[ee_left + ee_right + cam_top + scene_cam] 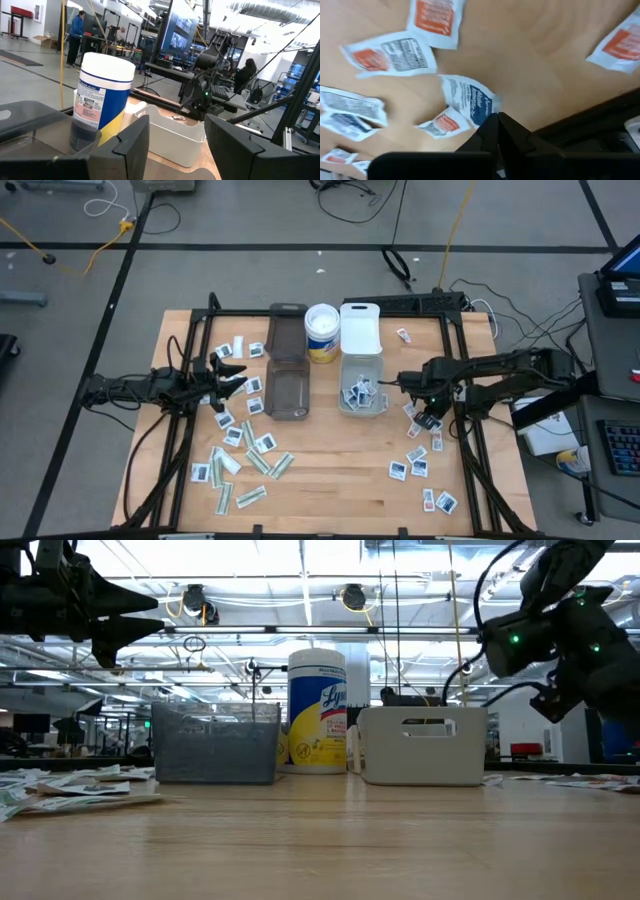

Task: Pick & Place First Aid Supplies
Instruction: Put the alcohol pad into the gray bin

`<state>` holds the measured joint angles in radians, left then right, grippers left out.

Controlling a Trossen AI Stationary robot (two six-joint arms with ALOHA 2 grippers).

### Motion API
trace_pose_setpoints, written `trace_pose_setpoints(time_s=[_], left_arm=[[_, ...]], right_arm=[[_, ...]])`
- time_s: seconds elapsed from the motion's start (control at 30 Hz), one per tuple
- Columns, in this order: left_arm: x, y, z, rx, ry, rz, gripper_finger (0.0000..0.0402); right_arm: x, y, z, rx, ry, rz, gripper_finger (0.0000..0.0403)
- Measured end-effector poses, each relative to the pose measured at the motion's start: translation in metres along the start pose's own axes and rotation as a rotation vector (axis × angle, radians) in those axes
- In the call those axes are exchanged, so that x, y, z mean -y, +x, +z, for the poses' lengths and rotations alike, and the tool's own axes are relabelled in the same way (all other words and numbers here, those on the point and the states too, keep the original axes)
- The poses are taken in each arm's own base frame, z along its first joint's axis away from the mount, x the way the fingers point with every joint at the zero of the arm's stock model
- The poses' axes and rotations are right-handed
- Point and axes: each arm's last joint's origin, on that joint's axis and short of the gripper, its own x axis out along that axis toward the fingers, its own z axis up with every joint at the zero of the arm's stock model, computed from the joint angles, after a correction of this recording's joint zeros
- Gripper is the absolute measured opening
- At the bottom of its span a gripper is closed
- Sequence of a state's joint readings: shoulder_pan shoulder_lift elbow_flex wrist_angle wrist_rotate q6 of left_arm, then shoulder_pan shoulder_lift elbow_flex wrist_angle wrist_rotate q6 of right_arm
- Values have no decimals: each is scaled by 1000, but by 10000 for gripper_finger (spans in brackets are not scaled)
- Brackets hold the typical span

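From above, we see a pale wooden table (330,470) strewn with small flat first aid packets (245,455), white squares and narrow green-white strips, mostly on the left half and along the right edge. Several already lie in the clear rectangular plastic bin (361,388); a smoky rectangular bin (287,385) stands empty beside it, with a white and yellow wipes canister (322,332) behind. The right gripper (428,418) reaches low over the packets right of the clear bin; the left gripper (232,373) waits left of the smoky bin.

At table height, both arms hang above the surface, the bins and canister standing between them.

Past the left wrist, its fingers stand apart with nothing between them.

Past the right wrist, the fingers are clenched together at the edge of a white packet with blue print (469,100); we cannot tell whether it is pinched. We judge that lifting slowly, checking the packet comes along, would serve best.
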<state>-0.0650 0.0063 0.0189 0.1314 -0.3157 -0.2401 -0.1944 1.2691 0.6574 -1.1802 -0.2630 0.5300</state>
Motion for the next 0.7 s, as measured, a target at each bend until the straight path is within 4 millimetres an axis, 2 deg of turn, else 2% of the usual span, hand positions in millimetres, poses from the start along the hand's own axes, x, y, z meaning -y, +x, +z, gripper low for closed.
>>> trace_pose_setpoints(time_s=[0.4, 0.7], left_arm=[[0, 0, 0, 0, 0, 0, 196], [0, 0, 0, 0, 0, 0, 196]], right_arm=[[3, -51, -6, 105, -16, 31, 0], [4, -57, -4, 142, 44, 46, 1]])
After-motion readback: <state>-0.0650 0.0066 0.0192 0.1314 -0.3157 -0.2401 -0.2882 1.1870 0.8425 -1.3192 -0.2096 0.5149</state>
